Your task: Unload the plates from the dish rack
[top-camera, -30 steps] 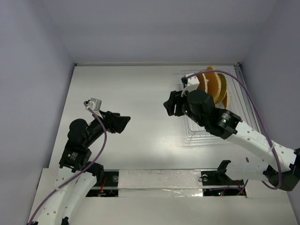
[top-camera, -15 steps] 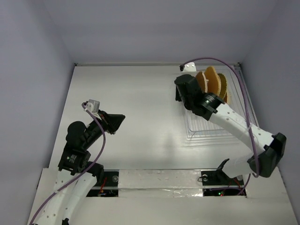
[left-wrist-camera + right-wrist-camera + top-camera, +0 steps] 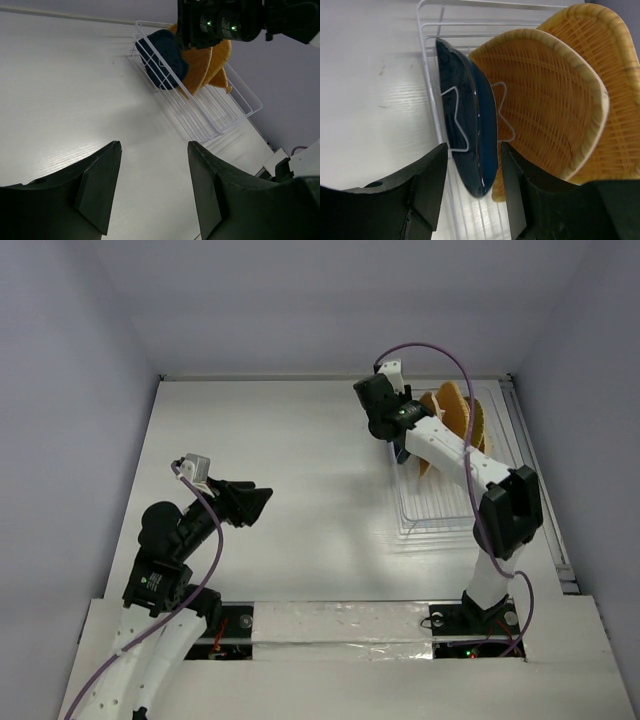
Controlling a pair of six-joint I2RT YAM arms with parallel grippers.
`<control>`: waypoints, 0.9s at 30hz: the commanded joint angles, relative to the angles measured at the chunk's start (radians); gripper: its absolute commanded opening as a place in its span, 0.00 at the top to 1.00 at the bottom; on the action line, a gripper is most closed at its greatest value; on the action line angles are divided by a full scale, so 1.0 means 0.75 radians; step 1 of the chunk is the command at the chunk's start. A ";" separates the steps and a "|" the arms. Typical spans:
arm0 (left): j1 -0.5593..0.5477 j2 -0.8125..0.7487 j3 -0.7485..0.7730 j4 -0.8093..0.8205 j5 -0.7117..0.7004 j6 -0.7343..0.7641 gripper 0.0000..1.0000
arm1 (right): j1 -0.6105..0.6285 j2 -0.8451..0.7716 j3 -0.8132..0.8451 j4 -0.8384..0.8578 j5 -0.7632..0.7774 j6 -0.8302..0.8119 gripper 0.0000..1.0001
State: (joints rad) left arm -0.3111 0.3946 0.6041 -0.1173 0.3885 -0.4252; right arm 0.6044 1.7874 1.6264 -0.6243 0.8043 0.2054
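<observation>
The dish rack (image 3: 440, 510) of thin white wire lies at the right of the table. Orange-tan woven plates (image 3: 458, 415) stand on edge at its far end. In the right wrist view, two plates (image 3: 545, 105) (image 3: 615, 85) lean behind a dark blue rounded object (image 3: 470, 140) in the first slot. My right gripper (image 3: 473, 150) is open, one finger on either side of the blue object's lower edge, with gaps showing. In the top view, the right gripper (image 3: 392, 430) hangs over the rack's far left corner. My left gripper (image 3: 154, 145) is open and empty over bare table, far from the rack (image 3: 210, 120).
Walls close the table in at the back and both sides. A raised strip (image 3: 530, 470) runs along the rack's right side. The right arm's purple cable (image 3: 440, 350) loops above the plates. The left gripper (image 3: 255, 502) hovers at the table's left middle.
The right arm has moved a little way along the rack's left side to its far left end, bringing its jaws around the dark blue object. The left arm has barely shifted.
</observation>
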 commanded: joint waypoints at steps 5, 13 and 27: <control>0.010 -0.013 -0.004 0.050 -0.003 0.006 0.48 | -0.059 0.159 0.161 -0.010 0.124 -0.075 0.49; 0.010 -0.021 -0.004 0.052 0.003 0.006 0.48 | -0.110 0.267 0.147 0.028 0.185 -0.114 0.51; 0.010 -0.027 -0.006 0.056 0.012 0.006 0.48 | -0.123 0.327 0.210 0.082 0.288 -0.255 0.82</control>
State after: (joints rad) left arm -0.3111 0.3878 0.6037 -0.1169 0.3889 -0.4252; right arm 0.5133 2.0449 1.7351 -0.6186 0.9340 0.0566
